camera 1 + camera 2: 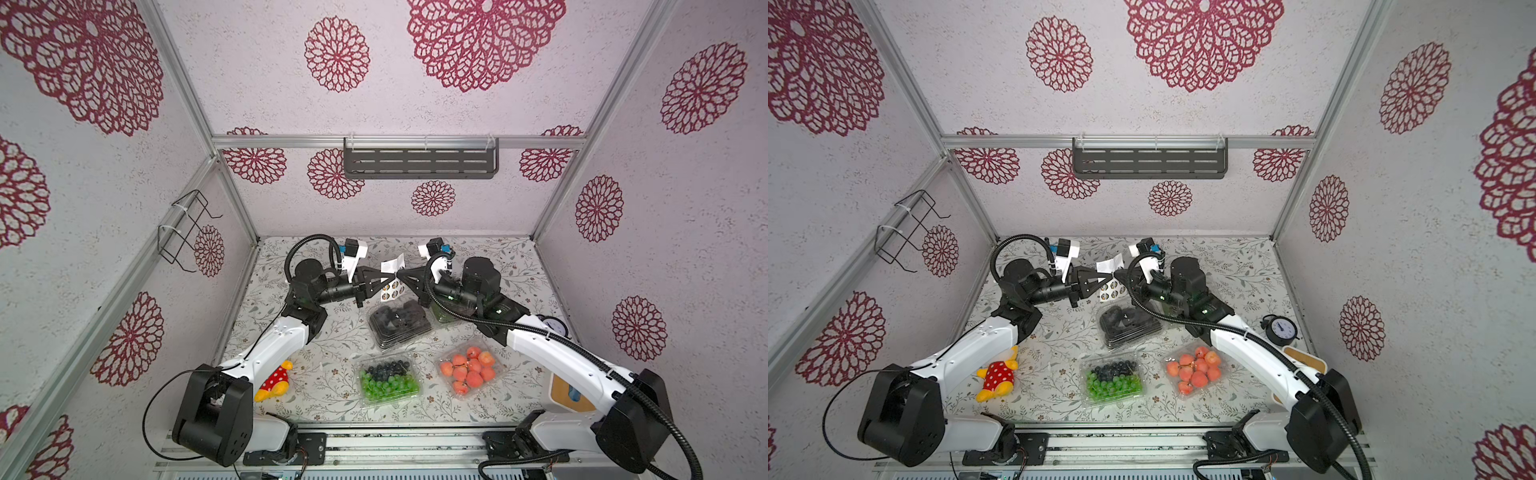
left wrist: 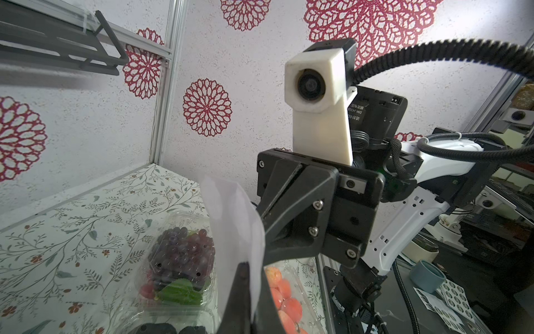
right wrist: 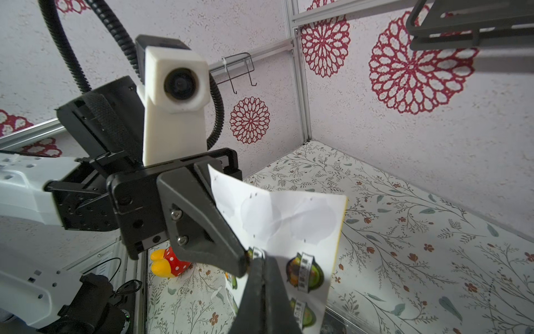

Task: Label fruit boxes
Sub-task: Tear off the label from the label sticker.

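Left end effector [image 1: 392,279] and right end effector [image 1: 401,277] both clamped on one sticker sheet [image 1: 392,264], mid-air. Four fruit boxes [image 1: 400,325] on tabletop [image 1: 340,340] beneath; right arm partly covers one. One plush toy [image 1: 274,380], one clock [image 1: 1282,328]

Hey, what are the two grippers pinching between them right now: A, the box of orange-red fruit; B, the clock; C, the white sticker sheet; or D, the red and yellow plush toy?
C: the left gripper and the right gripper each have their jaws shut on the white sticker sheet, which is held up between them.
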`<state>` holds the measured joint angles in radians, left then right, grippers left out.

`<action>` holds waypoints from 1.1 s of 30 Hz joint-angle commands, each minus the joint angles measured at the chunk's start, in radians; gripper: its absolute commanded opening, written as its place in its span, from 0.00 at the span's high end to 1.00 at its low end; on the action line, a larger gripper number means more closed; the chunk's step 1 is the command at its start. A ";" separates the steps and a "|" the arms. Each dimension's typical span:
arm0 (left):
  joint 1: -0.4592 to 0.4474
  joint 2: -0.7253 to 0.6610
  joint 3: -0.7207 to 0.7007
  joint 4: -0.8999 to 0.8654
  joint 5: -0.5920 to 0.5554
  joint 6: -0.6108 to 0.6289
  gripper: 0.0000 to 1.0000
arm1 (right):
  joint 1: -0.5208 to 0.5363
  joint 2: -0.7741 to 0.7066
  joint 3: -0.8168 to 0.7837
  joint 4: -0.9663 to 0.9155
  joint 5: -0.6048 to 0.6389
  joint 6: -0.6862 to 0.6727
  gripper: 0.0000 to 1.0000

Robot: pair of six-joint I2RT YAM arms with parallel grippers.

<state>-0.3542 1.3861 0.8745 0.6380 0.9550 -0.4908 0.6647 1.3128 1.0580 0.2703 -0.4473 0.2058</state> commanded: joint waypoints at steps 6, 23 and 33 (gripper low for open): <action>0.005 0.043 0.017 0.047 0.049 -0.028 0.66 | -0.037 -0.013 -0.009 0.095 0.003 0.048 1.00; -0.052 0.008 0.017 -0.139 -0.202 0.179 0.75 | -0.050 0.020 -0.003 0.127 -0.046 0.081 1.00; -0.057 0.027 0.030 -0.150 -0.226 0.162 1.00 | -0.050 0.040 -0.006 0.148 -0.079 0.114 1.00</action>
<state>-0.4072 1.4178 0.8780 0.4915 0.7486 -0.3298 0.6182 1.3579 1.0473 0.3698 -0.4961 0.2996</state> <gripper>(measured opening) 0.042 0.045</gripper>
